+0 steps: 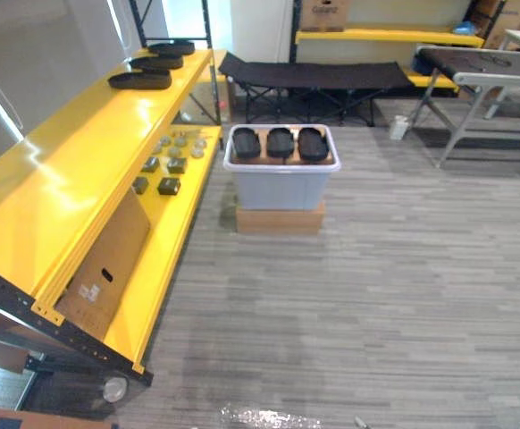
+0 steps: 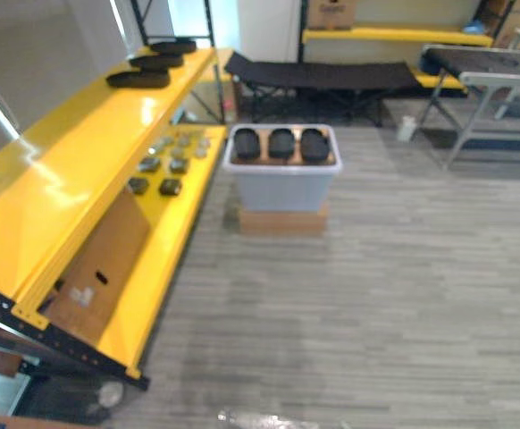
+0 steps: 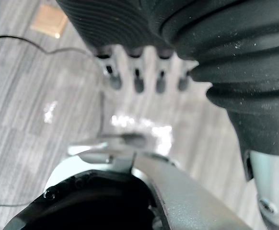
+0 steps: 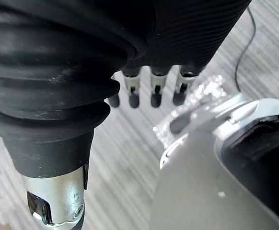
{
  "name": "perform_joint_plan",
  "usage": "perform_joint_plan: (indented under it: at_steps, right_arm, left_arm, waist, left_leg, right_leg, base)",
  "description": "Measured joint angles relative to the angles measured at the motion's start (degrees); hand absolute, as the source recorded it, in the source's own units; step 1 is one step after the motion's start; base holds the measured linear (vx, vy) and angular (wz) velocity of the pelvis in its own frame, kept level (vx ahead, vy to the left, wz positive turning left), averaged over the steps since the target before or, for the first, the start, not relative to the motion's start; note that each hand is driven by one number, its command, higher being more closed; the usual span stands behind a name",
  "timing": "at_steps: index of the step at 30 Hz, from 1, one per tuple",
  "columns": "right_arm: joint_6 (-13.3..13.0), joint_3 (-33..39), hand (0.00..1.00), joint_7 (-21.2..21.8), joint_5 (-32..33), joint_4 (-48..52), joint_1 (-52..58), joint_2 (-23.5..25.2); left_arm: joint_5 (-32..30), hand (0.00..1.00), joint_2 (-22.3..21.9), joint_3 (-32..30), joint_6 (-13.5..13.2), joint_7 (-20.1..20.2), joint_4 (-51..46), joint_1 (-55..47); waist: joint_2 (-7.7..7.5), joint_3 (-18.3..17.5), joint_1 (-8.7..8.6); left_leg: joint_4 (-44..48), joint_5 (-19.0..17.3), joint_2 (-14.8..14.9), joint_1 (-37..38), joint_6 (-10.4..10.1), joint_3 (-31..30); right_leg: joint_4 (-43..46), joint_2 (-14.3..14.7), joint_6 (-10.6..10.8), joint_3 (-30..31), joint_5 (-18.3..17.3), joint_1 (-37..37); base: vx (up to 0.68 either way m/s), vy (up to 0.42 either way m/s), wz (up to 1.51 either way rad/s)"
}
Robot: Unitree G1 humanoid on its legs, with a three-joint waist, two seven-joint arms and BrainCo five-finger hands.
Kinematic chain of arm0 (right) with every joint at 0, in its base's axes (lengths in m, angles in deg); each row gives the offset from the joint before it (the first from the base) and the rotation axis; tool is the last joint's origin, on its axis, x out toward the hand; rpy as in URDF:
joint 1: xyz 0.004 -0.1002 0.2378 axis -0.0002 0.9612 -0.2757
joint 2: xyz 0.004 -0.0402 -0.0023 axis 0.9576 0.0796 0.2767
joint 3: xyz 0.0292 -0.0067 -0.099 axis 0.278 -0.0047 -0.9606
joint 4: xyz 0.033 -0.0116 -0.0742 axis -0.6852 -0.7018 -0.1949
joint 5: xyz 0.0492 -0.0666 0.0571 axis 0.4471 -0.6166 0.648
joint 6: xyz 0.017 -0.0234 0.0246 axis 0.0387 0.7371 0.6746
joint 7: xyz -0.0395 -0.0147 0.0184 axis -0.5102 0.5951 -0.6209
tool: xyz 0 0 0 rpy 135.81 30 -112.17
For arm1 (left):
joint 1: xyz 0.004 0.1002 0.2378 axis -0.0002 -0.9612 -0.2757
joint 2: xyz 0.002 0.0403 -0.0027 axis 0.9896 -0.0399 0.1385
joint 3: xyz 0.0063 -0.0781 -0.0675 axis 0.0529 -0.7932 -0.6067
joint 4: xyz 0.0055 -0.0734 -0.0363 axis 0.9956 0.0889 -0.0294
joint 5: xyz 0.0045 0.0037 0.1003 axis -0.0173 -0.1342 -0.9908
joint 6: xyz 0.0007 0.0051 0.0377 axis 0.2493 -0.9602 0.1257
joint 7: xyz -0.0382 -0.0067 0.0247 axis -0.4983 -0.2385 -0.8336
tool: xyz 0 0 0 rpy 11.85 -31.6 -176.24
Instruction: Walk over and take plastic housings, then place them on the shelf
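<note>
Plastic housings (image 1: 280, 143), three black ovals side by side in the grey bin (image 1: 280, 185) on a cardboard box (image 1: 279, 220) beside the yellow shelf (image 1: 72, 170), look light, stiff and smooth, best taken by their long edges, while the left hand (image 3: 138, 79) and right hand (image 4: 156, 92) hang slack-fingered and empty.

Eye views: head height, angled down and forward, far off; both share yellow shelf (image 1: 81, 179) and grey bin (image 1: 280, 183)
Left wrist view: very close, along left hand (image 3: 137, 81), facing floor (image 3: 29, 96)
Right wrist view: very close, along right hand (image 4: 156, 90), facing floor
</note>
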Motion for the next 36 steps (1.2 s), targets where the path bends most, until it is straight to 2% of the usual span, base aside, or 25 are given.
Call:
perform_joint_plan:
  at_steps: [13,17,20,21,22,23,25,27,28,30,31,32,34,36]
  right_arm:
    - [-0.2,0.4,0.00,2.1,0.4,-0.1,0.1,-0.4]
    - [-0.3,0.6,0.00,2.1,0.1,0.0,0.1,-0.3]
    - [-0.4,0.6,0.00,2.1,0.1,0.2,0.0,0.1]
    - [-0.4,0.7,0.00,2.0,0.1,0.2,0.3,0.1]
    - [-0.5,1.1,0.00,2.0,0.1,0.1,0.5,0.0]
    - [-1.0,1.8,0.00,2.0,0.5,0.2,-0.1,-0.1]
    - [-1.5,2.3,0.00,2.2,0.6,0.2,0.3,0.0]
    - [-1.6,2.5,0.00,2.5,0.6,0.1,1.2,1.2]
    - [-1.5,3.4,0.00,3.3,0.6,0.1,1.8,1.8]
    - [-0.8,4.9,0.00,3.6,0.6,0.1,3.0,2.6]
    - [-0.6,5.3,0.00,3.6,0.6,0.2,3.4,2.8]
    - [-0.1,5.5,0.00,3.6,0.5,0.3,3.8,3.2]
    - [0.4,5.7,0.00,3.9,0.6,0.3,5.3,4.2]
    - [1.2,5.9,0.00,3.9,0.6,0.5,6.2,4.0]
  left_arm:
    - [-0.3,0.00,0.1,-0.3,-0.3,1.3,0.1,-0.1]
    - [-0.3,0.00,0.1,-0.2,-1.4,1.6,0.1,-0.2]
    - [-0.9,0.00,0.3,0.1,-1.4,1.7,0.1,0.0]
    - [-1.7,0.00,0.5,0.4,-1.3,1.8,0.1,0.1]
    - [-2.8,0.00,0.4,1.0,-1.4,1.8,0.0,0.2]
    - [-3.2,0.00,0.4,1.8,-1.4,1.7,-0.1,0.6]
    - [-5.1,0.00,0.5,1.9,-1.2,1.8,0.0,0.8]
    - [-5.4,0.00,1.5,1.9,-1.2,2.1,0.0,1.3]
    - [-5.4,0.00,1.7,1.8,-1.1,2.2,0.1,2.0]
    - [-5.4,0.00,1.4,-0.1,-1.1,2.4,0.0,2.8]
    - [-5.4,0.00,1.2,-1.0,-1.1,2.5,0.0,2.7]
    - [-5.4,0.00,0.9,-2.5,-1.1,2.6,0.0,2.7]
    - [-5.3,0.00,0.4,-4.2,-1.2,2.6,-0.6,2.6]
    - [-4.8,0.00,-0.6,-5.4,-1.3,2.4,-2.5,2.3]
  waist:
    - [-0.26,0.2,0.10]
    - [-0.37,0.3,0.09]
    - [-0.54,0.4,-0.03]
    - [-0.98,0.7,-0.11]
    - [-0.68,1.1,0.10]
    - [-0.10,2.6,-0.12]
    - [0.20,4.5,-0.36]
    - [-0.79,4.3,-0.41]
    - [-1.27,4.6,-0.55]
    - [-1.19,4.6,-1.15]
    - [-1.18,4.7,-1.26]
    - [-1.24,4.6,-1.55]
    - [-1.16,4.5,-1.69]
    - [-0.04,4.1,-2.02]
  left_leg:
    - [0.0,0.0,-0.2,0.4,0.0,0.4]
    - [0.0,0.0,-0.3,0.9,0.1,0.2]
    - [0.1,-0.8,-1.5,-0.2,1.1,-0.1]
    - [0.3,-1.4,-2.0,-0.4,1.9,-0.1]
    - [0.3,-1.7,-2.0,-0.5,2.6,-0.1]
    - [1.2,-2.4,-1.6,0.0,3.8,0.0]
    - [3.2,-3.9,-0.5,1.1,4.2,0.0]
    - [4.4,-5.3,-0.1,1.2,3.4,-0.2]
    - [4.6,-5.8,0.1,1.2,2.9,-0.5]
    - [4.7,-7.0,0.9,1.5,1.0,-0.7]
    - [4.6,-7.1,1.0,2.0,0.8,-0.6]
    - [5.0,-8.0,1.0,2.7,-0.6,-0.3]
    - [6.8,-11.2,1.1,4.4,-3.0,-0.3]
    - [10.0,-15.5,2.8,5.2,-4.6,-0.5]
  right_leg:
    - [0.0,0.0,-0.6,1.0,0.4,-0.2]
    - [0.1,-0.1,-0.6,0.9,0.4,0.2]
    - [7.1,-1.9,0.9,0.1,-4.2,-4.2]
    - [12.9,-3.6,2.9,-0.4,-6.4,-6.5]
    - [20.0,-4.5,3.7,-0.2,-6.9,-9.7]
    - [30.8,-5.6,4.3,-0.2,-6.2,-14.8]
    - [34.8,-5.6,1.2,0.0,-8.6,-17.3]
    - [31.0,-5.3,1.6,0.6,-8.7,-19.5]
    - [26.0,-4.3,1.9,1.6,-8.1,-20.8]
    - [15.7,-2.6,1.3,1.5,-3.2,-22.9]
    - [13.8,-2.4,1.2,1.5,-1.7,-23.2]
    - [11.5,-1.9,0.5,1.5,0.7,-23.3]
    - [12.6,-1.5,-0.4,1.4,1.9,-23.5]
    - [16.2,-0.6,-2.3,1.0,2.7,-23.8]
  base:
    - [-0.03,-0.010,-0.04]
    - [-0.04,-0.013,0.01]
    - [-0.05,0.018,0.14]
    - [0.01,0.040,0.28]
    - [0.02,0.059,0.19]
    - [0.00,0.066,0.05]
    - [0.04,0.132,0.04]
    - [0.14,0.121,0.07]
    - [0.22,0.050,0.11]
    - [0.31,0.035,0.07]
    - [0.33,-0.001,-0.02]
    - [0.27,-0.020,-0.04]
    - [0.38,-0.081,0.03]
    - [0.46,-0.149,0.14]
